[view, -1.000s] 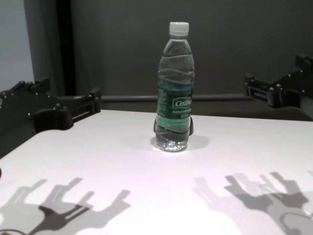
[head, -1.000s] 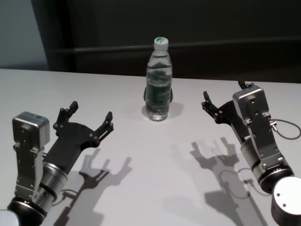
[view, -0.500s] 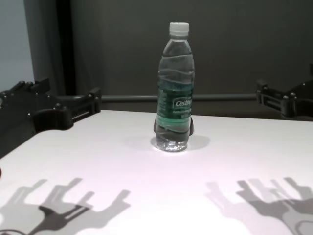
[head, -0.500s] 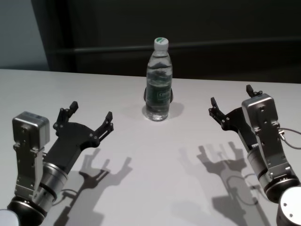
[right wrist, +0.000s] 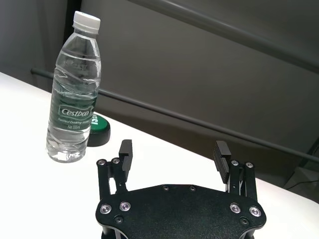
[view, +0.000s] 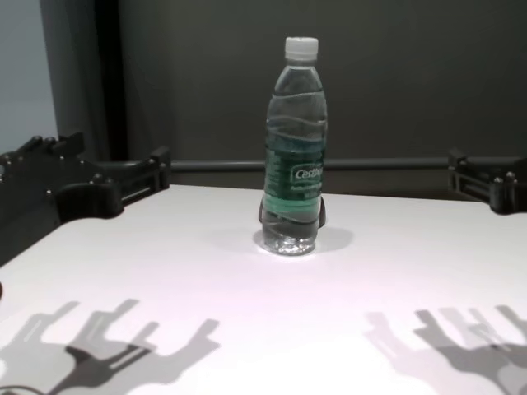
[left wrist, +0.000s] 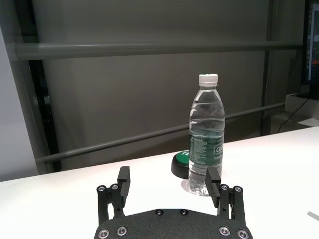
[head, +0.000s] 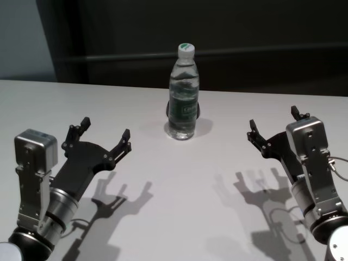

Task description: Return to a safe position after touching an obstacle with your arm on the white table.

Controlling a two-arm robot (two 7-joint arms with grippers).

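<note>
Water bottle [head: 183, 92] stands upright toward the far middle of the white bench [head: 179, 185], white cap on, green label facing me, long axis vertical. A dark round puck with a green top [right wrist: 97, 130] sits just behind its base, maybe touching (can't tell).

Key relation: the bottle lies ahead and inboard of both my pincers, clear bench between it and each. My right pincer [head: 274, 126] hovers over the right side of the bench, fingers spread wide with nothing between them, tips aimed forward and slightly toward the bottle; in the right wrist view the bottle sits off to one side of the pincer [right wrist: 174, 157], not between the fingers. No contact with the bottle that I can see. My left pincer [head: 105, 134] hovers over the left near part of the bench, also spread and holding nothing, tips pointing toward the bottle; in the left wrist view its finger lines up in front of the bottle's lower part, but the head view shows a clear gap.

Neither arm reads as obviously nearer. Right forearm is angled low and forward from the near right corner; left likewise from the near left.

Judgement: the right arm looks well clear, close to a safe pose, retreat nearly done. Any further pull should go away from the bottle, toward my body, to avoid clipping it.
</note>
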